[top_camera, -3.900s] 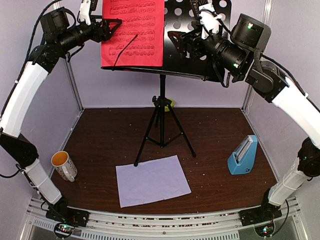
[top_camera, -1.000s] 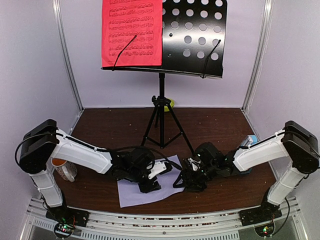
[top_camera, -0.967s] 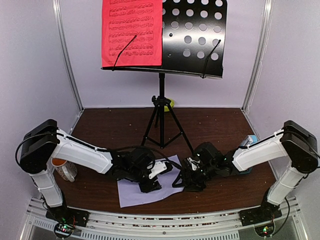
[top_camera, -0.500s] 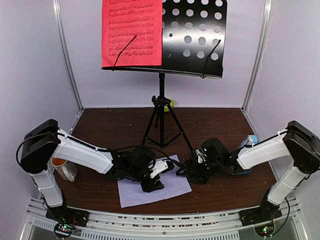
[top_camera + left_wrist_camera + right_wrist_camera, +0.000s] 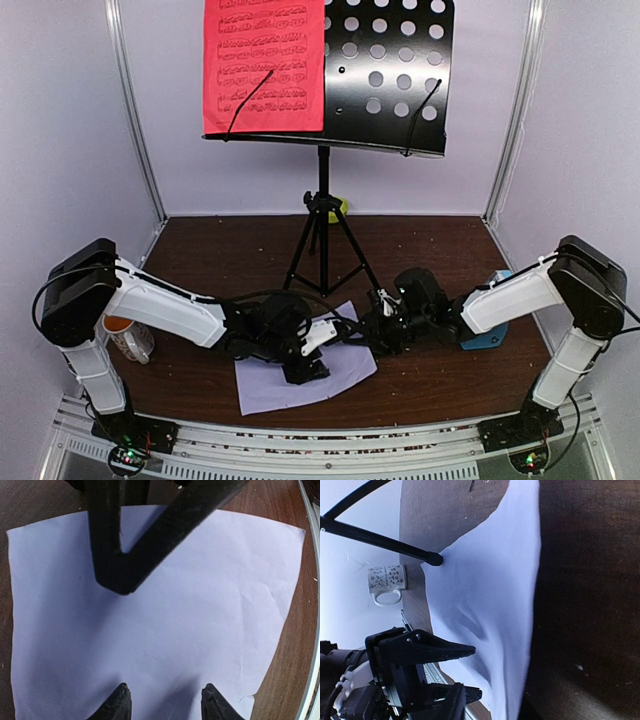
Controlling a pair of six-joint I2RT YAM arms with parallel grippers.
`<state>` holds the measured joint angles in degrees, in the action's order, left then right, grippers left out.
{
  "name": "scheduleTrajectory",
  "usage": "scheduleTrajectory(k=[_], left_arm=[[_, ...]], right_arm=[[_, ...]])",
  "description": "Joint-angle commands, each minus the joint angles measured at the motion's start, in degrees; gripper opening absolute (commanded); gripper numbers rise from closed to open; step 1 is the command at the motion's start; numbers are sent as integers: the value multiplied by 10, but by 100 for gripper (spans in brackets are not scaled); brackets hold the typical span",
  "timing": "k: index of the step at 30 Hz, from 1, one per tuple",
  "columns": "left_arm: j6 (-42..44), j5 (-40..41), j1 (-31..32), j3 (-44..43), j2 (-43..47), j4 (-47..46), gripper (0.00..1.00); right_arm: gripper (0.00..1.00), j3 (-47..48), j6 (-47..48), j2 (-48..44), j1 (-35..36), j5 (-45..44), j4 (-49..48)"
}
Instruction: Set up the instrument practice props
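Observation:
The black music stand point(image 5: 390, 70) stands on its tripod point(image 5: 322, 240) at the back, with the red sheet point(image 5: 265, 60) on its left half. The white sheet point(image 5: 265, 385) point(image 5: 175, 630) point(image 5: 490, 580) lies on the table in front. My left gripper point(image 5: 312, 372) point(image 5: 166, 702) is open, with both tips low over the sheet's near part. My right gripper point(image 5: 372, 328) is at the sheet's right edge. That edge is lifted and creased towards it. The blue metronome point(image 5: 485, 335) is partly hidden behind my right arm.
A patterned mug point(image 5: 128, 340) point(image 5: 385, 582) sits at the left behind my left arm. A tripod foot point(image 5: 435, 558) rests at the sheet's far corner. A small green bowl point(image 5: 342, 207) peeks out behind the tripod. Grey walls close in both sides.
My right gripper has moved back along the sheet's right edge and is closing. That edge has risen and buckled. My left gripper has come down over the sheet.

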<state>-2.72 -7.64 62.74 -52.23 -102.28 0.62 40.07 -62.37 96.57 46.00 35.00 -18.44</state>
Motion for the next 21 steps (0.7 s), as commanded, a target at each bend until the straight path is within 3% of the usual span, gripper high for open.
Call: scheduleTrajectory(k=[1, 6, 12, 21], left_arm=[[-10, 11, 1, 10, 32, -46, 51], [-12, 36, 1, 52, 107, -82, 65], [-15, 111, -1, 73, 165, -62, 74], [-56, 146, -62, 30, 106, -17, 70]], right_arm=[[22, 12, -2, -14, -2, 12, 29], [1, 5, -12, -64, -14, 1, 82], [0, 11, -6, -148, -21, 1, 166], [0, -2, 11, -184, -25, -12, 238]])
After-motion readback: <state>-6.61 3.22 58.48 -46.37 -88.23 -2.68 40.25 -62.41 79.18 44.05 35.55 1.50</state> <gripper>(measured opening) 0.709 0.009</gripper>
